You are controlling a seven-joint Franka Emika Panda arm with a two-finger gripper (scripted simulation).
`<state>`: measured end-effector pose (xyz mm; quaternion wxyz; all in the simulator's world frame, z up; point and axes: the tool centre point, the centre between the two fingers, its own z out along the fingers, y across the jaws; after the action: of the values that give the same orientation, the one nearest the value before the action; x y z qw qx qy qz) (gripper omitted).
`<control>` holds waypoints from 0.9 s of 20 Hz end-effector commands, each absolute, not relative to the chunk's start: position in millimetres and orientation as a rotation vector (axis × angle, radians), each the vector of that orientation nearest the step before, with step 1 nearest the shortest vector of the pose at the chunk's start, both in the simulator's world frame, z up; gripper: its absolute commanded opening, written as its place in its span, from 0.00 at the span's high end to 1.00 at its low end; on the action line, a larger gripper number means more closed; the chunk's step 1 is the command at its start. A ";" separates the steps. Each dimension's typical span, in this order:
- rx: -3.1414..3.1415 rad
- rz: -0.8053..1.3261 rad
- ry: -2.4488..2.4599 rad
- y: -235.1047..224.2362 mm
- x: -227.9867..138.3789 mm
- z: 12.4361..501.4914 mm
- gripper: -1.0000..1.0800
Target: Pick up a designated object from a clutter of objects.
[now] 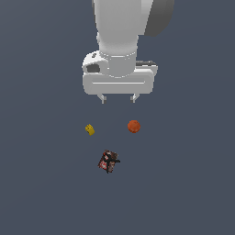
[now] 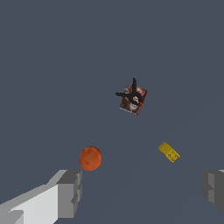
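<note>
**Gripper above clutter, nothing held**

Fingers [image 1: 118, 98] spread apart, empty, upper centre of exterior frame. Yellow block [image 1: 90, 130] on worktop [image 1: 41, 183] at centre-left; orange-red ball [image 1: 133, 126] to its right, patterned box [image 1: 108, 161] lower, all apart.

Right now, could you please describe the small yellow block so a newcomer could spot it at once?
Below the white arm's open tool, four small items lie on the dark floor, one atop another. The small yellow block is toward the exterior view's left, level with the orange-red ball. It alone is yellow and blocky.
</note>
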<state>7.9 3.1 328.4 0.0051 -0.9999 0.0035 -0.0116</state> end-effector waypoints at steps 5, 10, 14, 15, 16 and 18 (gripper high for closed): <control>-3.124 -0.054 0.024 0.1 10.0 334.3 0.04; -3.109 -0.095 0.055 -6.2 14.5 348.5 0.04; -3.109 -0.093 0.052 -6.3 14.4 347.6 0.04; -3.110 -0.093 0.049 -6.9 14.4 346.8 0.04; -3.111 -0.093 0.045 -7.7 14.6 345.7 0.04; -3.112 -0.093 0.032 -10.2 15.0 342.3 0.04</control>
<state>14.8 -8.4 344.7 0.0144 -0.9994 0.0126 -0.0303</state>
